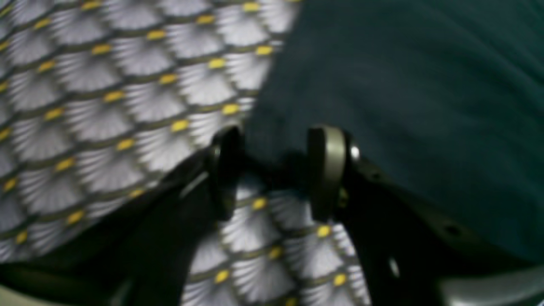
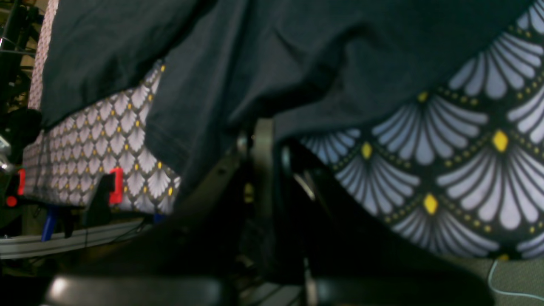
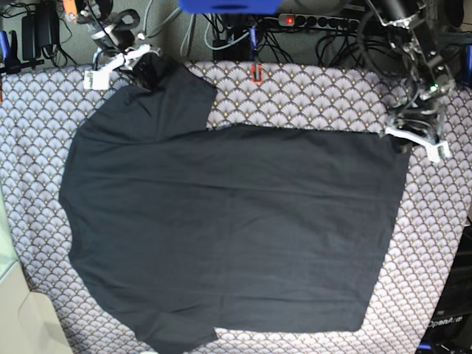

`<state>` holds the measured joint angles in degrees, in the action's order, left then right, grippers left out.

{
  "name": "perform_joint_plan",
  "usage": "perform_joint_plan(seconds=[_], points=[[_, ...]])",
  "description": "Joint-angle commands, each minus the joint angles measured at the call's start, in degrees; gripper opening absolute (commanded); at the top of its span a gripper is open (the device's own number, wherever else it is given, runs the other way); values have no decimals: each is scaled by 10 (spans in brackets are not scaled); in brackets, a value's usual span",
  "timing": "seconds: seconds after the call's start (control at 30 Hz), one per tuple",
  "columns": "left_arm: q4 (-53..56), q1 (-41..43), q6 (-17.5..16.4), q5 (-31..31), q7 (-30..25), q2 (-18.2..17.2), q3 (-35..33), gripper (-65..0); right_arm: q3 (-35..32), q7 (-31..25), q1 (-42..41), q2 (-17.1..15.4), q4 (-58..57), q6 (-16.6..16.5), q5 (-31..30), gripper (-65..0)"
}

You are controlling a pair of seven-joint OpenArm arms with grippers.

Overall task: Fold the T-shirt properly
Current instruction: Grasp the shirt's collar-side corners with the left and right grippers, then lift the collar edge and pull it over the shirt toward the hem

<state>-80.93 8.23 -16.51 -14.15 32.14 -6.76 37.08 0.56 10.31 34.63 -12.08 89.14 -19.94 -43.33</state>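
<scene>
The dark T-shirt [image 3: 228, 228] lies spread flat with its sleeves toward the left of the base view. My right gripper [image 3: 144, 65] is at the far sleeve, top left. In the right wrist view it [image 2: 270, 144] is shut on a fold of the T-shirt [image 2: 276, 55], which hangs over the fingers. My left gripper [image 3: 404, 140] is at the shirt's far right corner. In the blurred left wrist view its jaws [image 1: 276, 170] stand apart, open, and the corner of the T-shirt [image 1: 403, 106] reaches in between the two pads.
A scallop-patterned cloth [image 3: 310, 96] covers the table under the shirt. Red clamps [image 2: 115, 185] hold the cloth at the far edge. Cables and a power strip [image 3: 295, 22] lie behind the table. The beige floor [image 3: 15, 317] shows past the left front edge.
</scene>
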Motion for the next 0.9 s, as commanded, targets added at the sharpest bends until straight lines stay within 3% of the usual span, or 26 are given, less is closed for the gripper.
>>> perform_joint_plan(seconds=[0.0, 0.27, 0.33, 0.43, 0.87], points=[[-8, -4, -1, -3, -12, -7, -3, -389, 1, 15, 5, -5, 2, 10, 7, -650], [-7, -3, -1, 0, -12, 5, -2, -407, 3, 15, 4, -5, 2, 9, 7, -650], [-7, 1, -1, 0, -12, 5, -2, -469, 3, 15, 3, -5, 2, 9, 7, -650], [-8, 2, -1, 0, -12, 5, -2, -650, 3, 15, -2, -10, 2, 9, 7, -650], [-56, 5, 1, -5, -8, 5, -1, -650, 5, 14, -5, -33, 70, 9, 7, -650]])
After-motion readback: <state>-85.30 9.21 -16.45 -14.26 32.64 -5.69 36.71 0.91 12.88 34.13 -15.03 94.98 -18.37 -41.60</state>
